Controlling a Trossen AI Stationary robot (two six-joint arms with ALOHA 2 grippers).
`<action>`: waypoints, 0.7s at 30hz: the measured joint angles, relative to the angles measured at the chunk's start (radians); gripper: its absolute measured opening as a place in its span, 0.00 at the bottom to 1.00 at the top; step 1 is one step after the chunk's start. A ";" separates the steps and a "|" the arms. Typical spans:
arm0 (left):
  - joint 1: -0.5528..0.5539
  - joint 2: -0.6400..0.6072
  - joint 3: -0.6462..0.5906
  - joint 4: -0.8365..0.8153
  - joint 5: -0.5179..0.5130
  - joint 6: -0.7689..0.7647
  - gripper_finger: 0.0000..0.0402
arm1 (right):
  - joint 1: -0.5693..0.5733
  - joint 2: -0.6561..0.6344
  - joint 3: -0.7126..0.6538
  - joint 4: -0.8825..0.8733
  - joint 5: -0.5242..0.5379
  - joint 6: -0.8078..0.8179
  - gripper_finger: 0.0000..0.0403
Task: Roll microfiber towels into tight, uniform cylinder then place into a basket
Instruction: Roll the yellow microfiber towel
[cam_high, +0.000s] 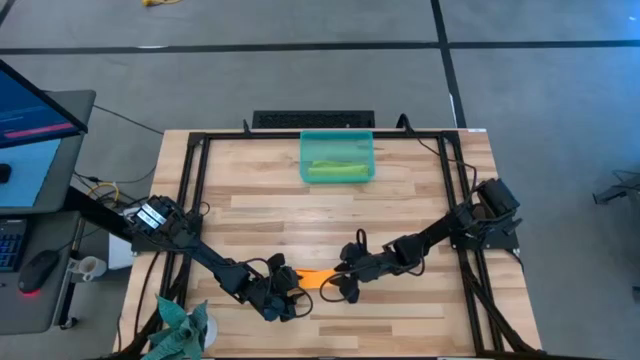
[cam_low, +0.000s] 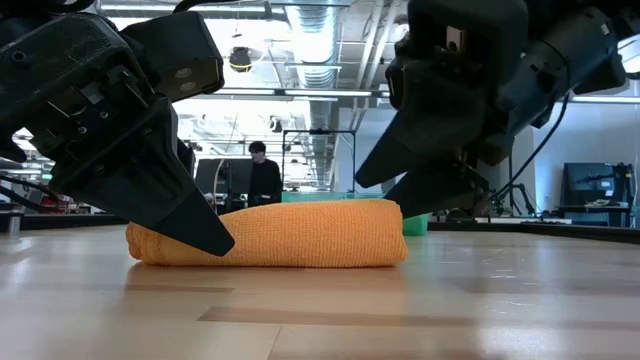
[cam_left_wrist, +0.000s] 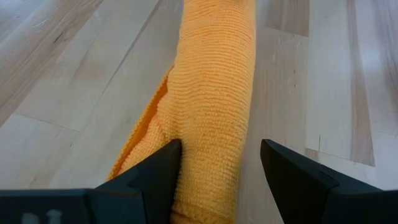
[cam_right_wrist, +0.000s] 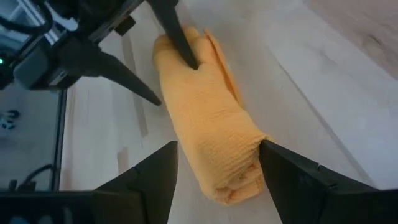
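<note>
The orange towel lies rolled into a cylinder on the table near its front edge, running left to right. My left gripper is open and straddles the roll's left end. My right gripper is also open, with its fingers on either side of the roll's right end. The lime green towel lies rolled inside the teal basket at the far middle of the table. My left gripper's far finger rests on top of the orange roll close to its left end, slanting down from the left. Its near finger stands beside the roll without touching it. The roll lies flat on the table. My right gripper comes slanting down from the right, and I cannot tell whether it touches the roll.
A dark teal spiky plant-like thing sits at the near left corner. Black frame rails run along the table's left, right and far sides. A screen and a mouse stand off the table's left. A person stands in the room beyond.
</note>
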 joint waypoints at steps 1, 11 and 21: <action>0.000 0.000 0.000 0.000 0.001 0.000 0.54 | -0.003 0.000 0.000 -0.002 0.000 0.016 0.62; 0.000 0.000 0.000 0.003 0.000 0.000 0.54 | -0.004 0.028 0.002 -0.095 0.008 0.136 0.62; 0.004 0.001 0.000 0.025 -0.031 -0.001 0.54 | -0.018 0.077 0.005 -0.023 -0.042 0.241 0.62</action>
